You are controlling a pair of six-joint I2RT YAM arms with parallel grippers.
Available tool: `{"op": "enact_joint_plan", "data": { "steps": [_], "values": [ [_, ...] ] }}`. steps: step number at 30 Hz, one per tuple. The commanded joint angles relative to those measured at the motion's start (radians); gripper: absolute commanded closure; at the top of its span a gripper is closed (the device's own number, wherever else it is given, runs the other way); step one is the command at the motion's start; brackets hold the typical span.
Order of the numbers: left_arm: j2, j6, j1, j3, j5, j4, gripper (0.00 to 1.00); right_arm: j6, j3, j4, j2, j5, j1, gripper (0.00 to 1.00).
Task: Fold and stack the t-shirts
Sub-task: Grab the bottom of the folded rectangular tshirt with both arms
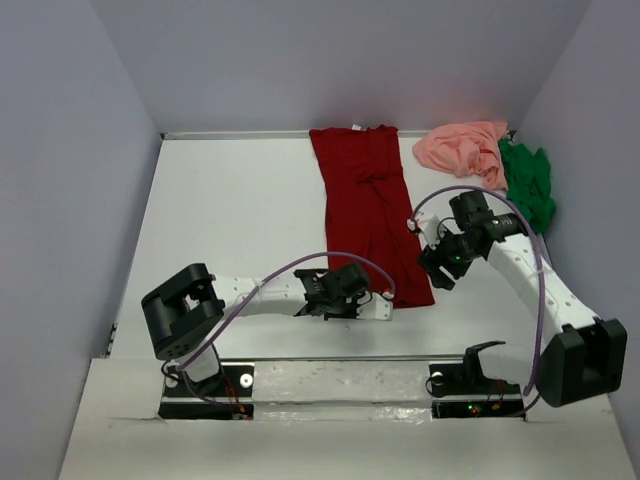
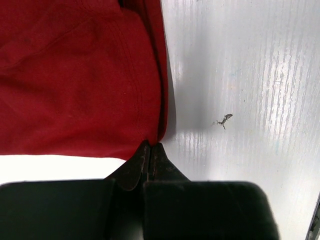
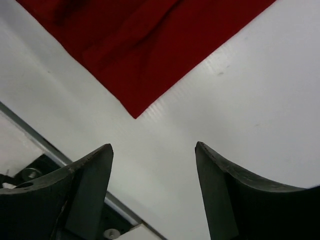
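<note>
The dark red t-shirt (image 1: 365,200) lies lengthwise in a long strip down the table's middle. My left gripper (image 1: 372,303) is at its near edge, shut on the shirt's near left corner; in the left wrist view the closed tips (image 2: 151,145) pinch the red cloth (image 2: 75,75). My right gripper (image 1: 440,270) is open and empty, hovering by the shirt's near right corner; in the right wrist view it (image 3: 154,147) is above bare table, short of the red corner (image 3: 135,45). The salmon pink t-shirt (image 1: 462,148) and the bright green t-shirt (image 1: 528,182) lie crumpled at the far right.
Grey walls enclose the white table (image 1: 230,210) on the left, back and right. A metal rail (image 1: 340,380) with the arm bases runs along the near edge; it also shows in the right wrist view (image 3: 30,132).
</note>
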Motion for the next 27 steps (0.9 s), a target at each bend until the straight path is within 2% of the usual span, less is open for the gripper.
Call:
{"op": "enact_joint_plan", "data": {
  "steps": [1, 2, 4, 6, 11, 15, 27],
  "values": [
    [-0.008, 0.016, 0.002, 0.005, -0.009, 0.013, 1.0, 0.045, 0.058, -0.156, 0.171, -0.023, -0.007, 0.37],
    [0.0, 0.013, 0.004, 0.01, -0.01, 0.014, 1.0, 0.069, 0.069, -0.228, 0.273, -0.028, -0.007, 0.5],
    [0.006, 0.013, 0.005, 0.018, -0.004, 0.011, 1.0, 0.076, 0.066, -0.281, 0.356, -0.062, -0.007, 0.57],
    [0.018, 0.009, 0.005, 0.031, -0.003, 0.005, 1.0, 0.099, 0.051, -0.263, 0.401, -0.086, -0.007, 0.6],
    [0.027, 0.006, 0.007, 0.044, -0.009, -0.001, 1.0, 0.143, 0.032, -0.212, 0.492, -0.112, -0.007, 0.6],
    [0.011, 0.007, 0.008, 0.033, -0.01, 0.004, 1.0, 0.172, 0.014, -0.169, 0.503, -0.115, -0.007, 0.59],
    [-0.011, 0.007, 0.013, 0.025, -0.01, 0.014, 1.0, 0.241, 0.049, -0.081, 0.545, -0.008, -0.007, 0.54]
  ]
}}
